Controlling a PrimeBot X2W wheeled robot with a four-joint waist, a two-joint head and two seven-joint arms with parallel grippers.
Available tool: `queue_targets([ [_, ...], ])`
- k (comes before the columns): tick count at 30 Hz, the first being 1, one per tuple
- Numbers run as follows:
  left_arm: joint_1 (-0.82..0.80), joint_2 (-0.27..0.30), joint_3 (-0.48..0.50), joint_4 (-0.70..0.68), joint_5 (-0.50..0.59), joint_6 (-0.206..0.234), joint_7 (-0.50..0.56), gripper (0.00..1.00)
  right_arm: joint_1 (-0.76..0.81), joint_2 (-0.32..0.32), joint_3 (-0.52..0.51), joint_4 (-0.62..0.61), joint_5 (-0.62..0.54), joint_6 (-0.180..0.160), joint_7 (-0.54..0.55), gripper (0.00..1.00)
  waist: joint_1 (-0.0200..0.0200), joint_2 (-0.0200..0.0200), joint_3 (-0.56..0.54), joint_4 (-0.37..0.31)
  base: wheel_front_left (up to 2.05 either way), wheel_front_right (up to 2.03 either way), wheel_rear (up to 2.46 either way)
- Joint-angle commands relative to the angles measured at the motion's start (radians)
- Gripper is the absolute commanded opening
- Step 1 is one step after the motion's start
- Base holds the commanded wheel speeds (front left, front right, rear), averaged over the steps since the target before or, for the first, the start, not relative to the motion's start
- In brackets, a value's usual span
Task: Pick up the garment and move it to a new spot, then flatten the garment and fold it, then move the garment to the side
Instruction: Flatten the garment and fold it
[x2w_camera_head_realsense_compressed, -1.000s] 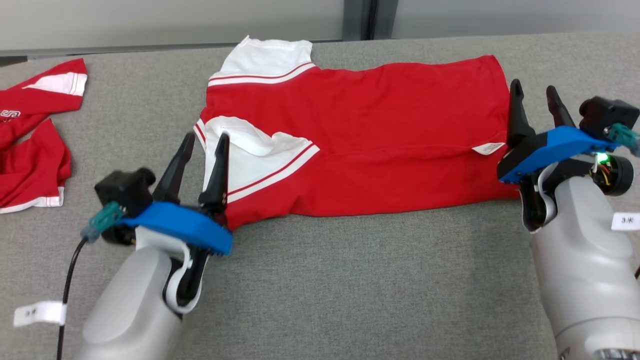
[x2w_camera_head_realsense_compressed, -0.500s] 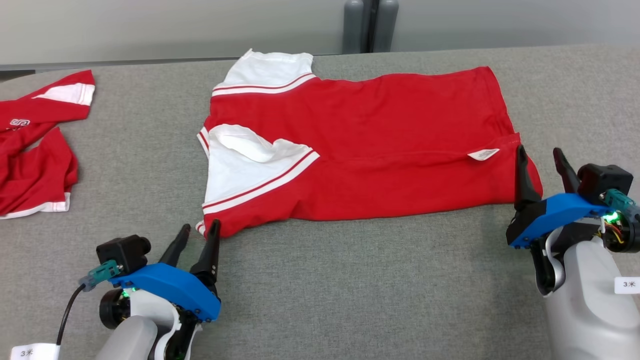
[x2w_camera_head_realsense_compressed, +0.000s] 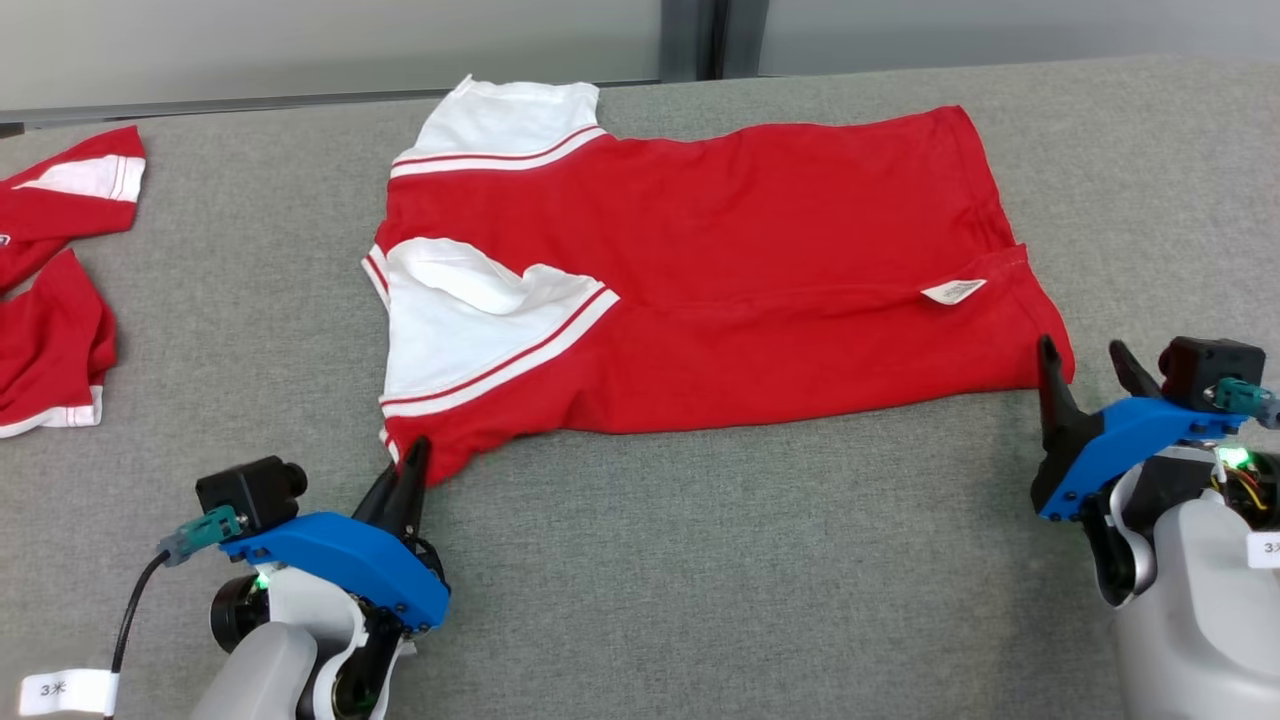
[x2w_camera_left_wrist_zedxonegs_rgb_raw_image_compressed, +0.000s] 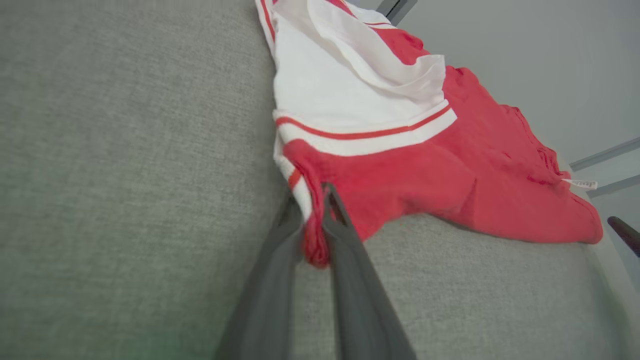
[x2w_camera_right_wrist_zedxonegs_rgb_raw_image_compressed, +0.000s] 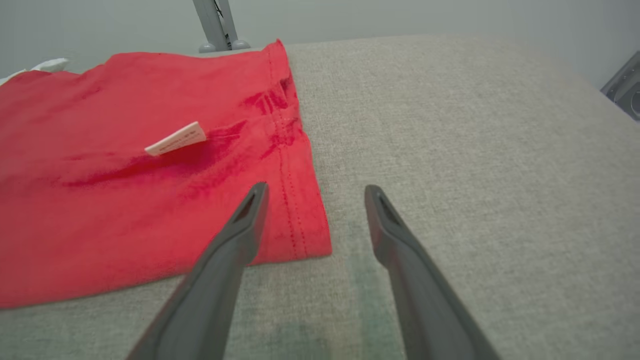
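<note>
Head view gives me the garment (x2w_camera_head_realsense_compressed: 700, 300) flat on the table (x2w_camera_head_realsense_compressed: 700, 580), long axis left to right, its near-left corner pinched in my left gripper (x2w_camera_head_realsense_compressed: 410, 468), while my right gripper (x2w_camera_head_realsense_compressed: 1083, 365), jaws apart, sits just beside the near-right corner, not yet gripping.

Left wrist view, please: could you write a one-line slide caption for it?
Left gripper shut on the near corner of the red-and-white garment, on the grey fabric surface.
</note>
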Motion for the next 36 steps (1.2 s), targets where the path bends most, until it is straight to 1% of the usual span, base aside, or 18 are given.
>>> queue_targets([
  [1,-0.016,0.0,0.004,-0.011,0.004,-0.003,-0.015,0.0,-0.019,-0.008,-0.012,0.021,0.011,0.0,0.016,1.0,0.0001,0.0,0.001,0.005,0.0,0.0,0.0],
  [7,-0.017,0.001,0.008,-0.053,0.016,-0.009,-0.058,0.0,-0.054,-0.024,-0.024,0.129,0.072,0.0,0.096,1.0,0.0001,0.0,-0.003,0.036,0.0,0.0,0.0],
  [8,-0.014,0.0,0.013,-0.058,0.014,-0.007,-0.064,0.0,-0.062,-0.022,-0.021,0.146,0.094,0.0,0.107,0.86,0.0001,0.0,-0.004,0.039,0.0,0.0,0.0],
  [9,-0.011,0.003,0.014,-0.064,0.018,-0.005,-0.071,0.0,-0.07,-0.018,-0.027,0.161,0.122,0.0,0.113,0.45,0.0001,0.0,-0.005,0.041,0.0,0.0,0.0],
  [10,-0.006,0.006,0.017,-0.075,0.023,-0.006,-0.084,0.0,-0.083,-0.027,-0.02,0.186,0.146,0.0,0.113,0.17,0.0001,0.0,-0.009,0.045,0.0,0.0,0.0],
  [11,-0.003,0.006,0.017,-0.08,0.024,-0.005,-0.089,0.0,-0.09,-0.037,-0.019,0.195,0.155,0.0,0.107,0.0,0.0001,0.0,-0.012,0.047,0.0,0.0,0.0],
  [14,0.008,0.01,0.02,-0.103,0.025,-0.008,-0.098,0.0,-0.111,-0.045,-0.006,0.205,0.192,0.0,0.079,0.0,0.0001,0.0,-0.023,0.052,0.0,0.0,0.0],
  [17,0.026,0.022,0.02,-0.136,0.03,-0.005,-0.103,0.0,-0.098,-0.058,0.021,0.188,0.225,0.0,0.05,0.0,0.0001,0.0,-0.039,0.052,0.0,0.0,0.0],
  [22,0.091,0.053,0.027,-0.229,0.023,0.012,-0.098,0.0,-0.003,-0.077,0.069,0.107,0.306,0.0,0.017,0.0,0.0001,0.0,-0.074,0.046,0.0,0.0,0.0],
  [23,0.115,0.063,0.027,-0.255,0.019,0.015,-0.093,0.0,0.024,-0.076,0.08,0.08,0.321,0.0,0.015,0.0,0.0001,0.0,-0.079,0.043,0.0,0.0,0.0],
  [24,0.171,0.085,0.029,-0.311,0.013,0.028,-0.082,0.0,0.095,-0.072,0.102,0.018,0.347,0.0,0.02,0.0,0.0001,0.0,-0.09,0.036,0.0,0.0,0.0],
  [26,0.238,0.106,0.031,-0.369,0.008,0.046,-0.071,0.0,0.176,-0.067,0.12,-0.055,0.376,0.0,0.031,0.0,0.0001,0.0,-0.098,0.027,0.0,0.0,0.0],
  [29,0.342,0.139,0.03,-0.444,0.001,0.074,-0.054,0.0,0.301,-0.056,0.124,-0.168,0.403,0.0,0.057,0.0,0.0001,0.0,-0.109,0.019,0.0,0.0,0.0],
  [33,0.438,0.165,0.023,-0.496,-0.018,0.095,-0.03,0.0,0.441,-0.033,0.095,-0.288,0.413,0.0,0.092,0.0,0.0001,0.0,-0.122,0.017,0.0,0.0,0.0],
  [35,0.467,0.173,0.022,-0.498,-0.024,0.103,-0.022,0.0,0.485,-0.019,0.08,-0.325,0.415,0.0,0.11,0.0,0.0001,0.0,-0.127,0.015,0.0,0.0,0.0],
  [36,0.474,0.168,0.023,-0.492,-0.033,0.105,-0.02,0.0,0.501,-0.015,0.074,-0.336,0.409,0.0,0.117,0.0,0.0001,0.0,-0.13,0.015,0.0,0.0,0.0],
])
